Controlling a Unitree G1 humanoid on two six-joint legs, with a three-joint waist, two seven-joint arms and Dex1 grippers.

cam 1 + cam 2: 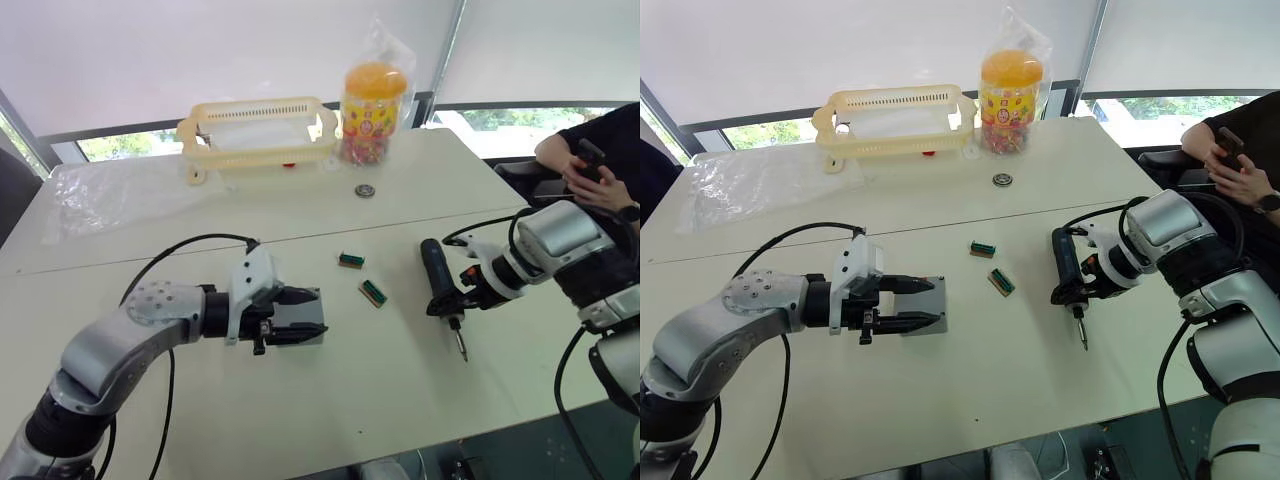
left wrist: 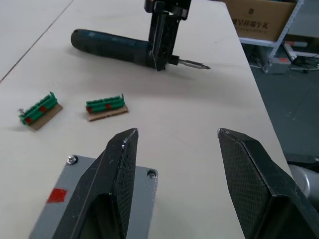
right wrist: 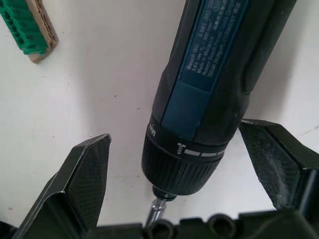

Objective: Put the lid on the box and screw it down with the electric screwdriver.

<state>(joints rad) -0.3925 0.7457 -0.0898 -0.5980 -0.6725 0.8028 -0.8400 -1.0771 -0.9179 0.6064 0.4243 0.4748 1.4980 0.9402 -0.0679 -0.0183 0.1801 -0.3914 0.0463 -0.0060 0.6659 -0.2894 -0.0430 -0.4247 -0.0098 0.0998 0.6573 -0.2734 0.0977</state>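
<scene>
The grey box (image 2: 142,191) lies on the white table with a flat face up, showing a red mark (image 2: 57,195) and screw heads at two corners. My left gripper (image 2: 177,134) is open low over it, one finger (image 2: 112,174) above the face and the other past its edge; the same gripper (image 1: 318,312) shows from the head. The black electric screwdriver (image 1: 435,272) lies flat to the right, its bit (image 1: 461,343) toward the front edge. My right gripper (image 3: 174,134) is open and straddles its chuck end (image 3: 184,164). The lid is on the box.
Two small green blocks (image 1: 350,260) (image 1: 373,292) lie between the box and the screwdriver. At the back stand a yellow basket (image 1: 200,130), a candy jar (image 1: 372,105) and a small metal ring (image 1: 365,190). A plastic bag (image 1: 100,190) lies back left. A person (image 1: 595,160) sits at the right.
</scene>
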